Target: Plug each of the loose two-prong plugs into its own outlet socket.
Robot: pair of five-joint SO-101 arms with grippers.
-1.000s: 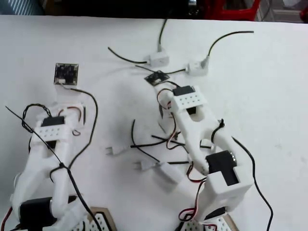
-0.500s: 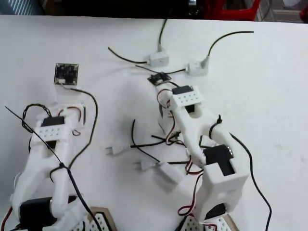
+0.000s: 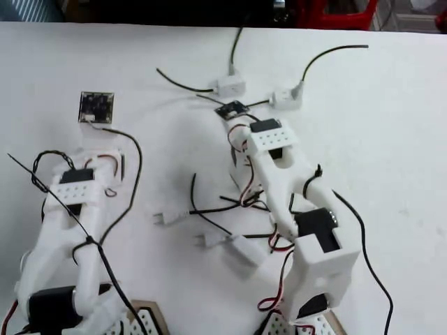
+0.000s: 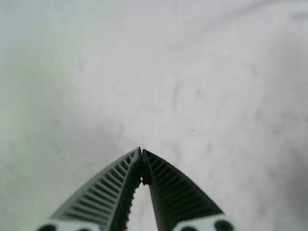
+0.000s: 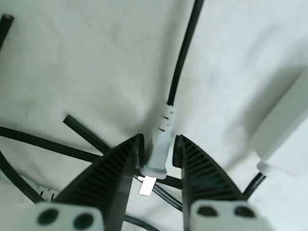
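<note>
High view: over the last second the right arm (image 3: 279,174) has stretched a little toward 12 o'clock, its wrist edging closer to the two sockets. The left arm (image 3: 66,209) has not moved. The first loose plug (image 3: 162,218) and the second loose plug (image 3: 202,241) lie where they were on the desk (image 3: 391,139), at about 8 o'clock from the right wrist.

In the right wrist view, the right end effector (image 5: 158,139) pinches a white plug (image 5: 158,151) by its body. A metal prong shows just behind the grip, and the black cord (image 5: 185,53) runs away ahead of it.

The first socket (image 3: 229,87) and the second socket (image 3: 283,98) sit at 12 o'clock from the wrist, near but not yet reached.

The left end effector (image 4: 141,150) is pressed together on nothing, over bare desk.

I read the shift as the start of carrying the held plug to a socket. No plug is seated yet. The prong seems to point back toward the arm, so the plug may need turning before it can go in.
</note>
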